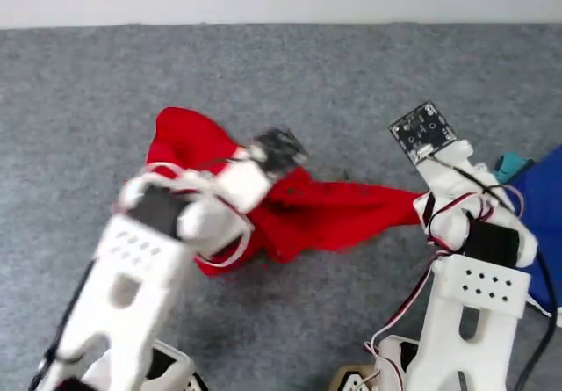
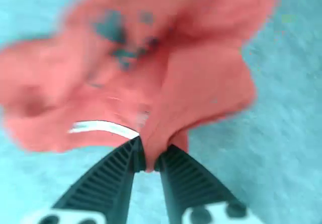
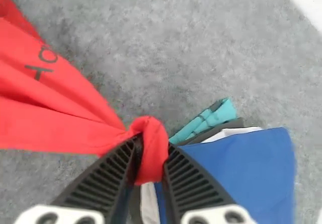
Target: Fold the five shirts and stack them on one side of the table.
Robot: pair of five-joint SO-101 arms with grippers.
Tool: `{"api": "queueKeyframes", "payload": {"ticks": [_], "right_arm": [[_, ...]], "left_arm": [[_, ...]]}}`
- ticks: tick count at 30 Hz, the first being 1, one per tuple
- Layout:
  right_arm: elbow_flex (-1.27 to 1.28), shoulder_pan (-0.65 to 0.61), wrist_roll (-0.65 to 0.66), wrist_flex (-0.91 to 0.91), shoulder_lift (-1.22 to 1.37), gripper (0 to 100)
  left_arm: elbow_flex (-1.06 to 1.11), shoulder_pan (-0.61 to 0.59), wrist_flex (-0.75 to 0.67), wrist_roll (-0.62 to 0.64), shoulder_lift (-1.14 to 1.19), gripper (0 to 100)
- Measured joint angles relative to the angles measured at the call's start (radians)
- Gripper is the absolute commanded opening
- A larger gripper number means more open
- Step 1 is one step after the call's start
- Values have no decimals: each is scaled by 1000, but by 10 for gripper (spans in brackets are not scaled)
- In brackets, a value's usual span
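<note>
The red shirt (image 1: 334,215) lies stretched between both end effectors, its long axis running from one to the other. The left end effector (image 2: 147,159) pinches a bunched edge and the right end effector (image 3: 150,156) a gathered corner. A blue shirt (image 3: 241,173) rests on the table (image 1: 263,75) just beside the right one, so that arm is likely nearer the stacking side.

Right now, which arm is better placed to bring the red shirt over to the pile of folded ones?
Probably the right. The right tool pinches an end of the red shirt just beside the blue-topped pile, while the left tool grips the shirt's far side, away from that pile.
</note>
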Motion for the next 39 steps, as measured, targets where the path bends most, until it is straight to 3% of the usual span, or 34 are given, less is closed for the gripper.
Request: {"api": "queueKeyframes", "payload": {"ticks": [9, 16, 26, 32, 39], "right_arm": [[-293, 0, -38, 146, 5, 9], [-500, -18, -121, 210, 3, 9], [-700, -138, -135, 147, 3, 9], [-776, -141, -135, 37, 3, 9], [-911, -141, -135, 21, 2, 9]], "left_arm": [[-344, -196, 2, -6, -106, 15], [-571, -250, -37, -6, -109, 15], [-723, -285, -229, -6, -115, 15], [-796, -285, -336, -118, -115, 15], [-916, -285, -344, -230, -132, 15]]}}
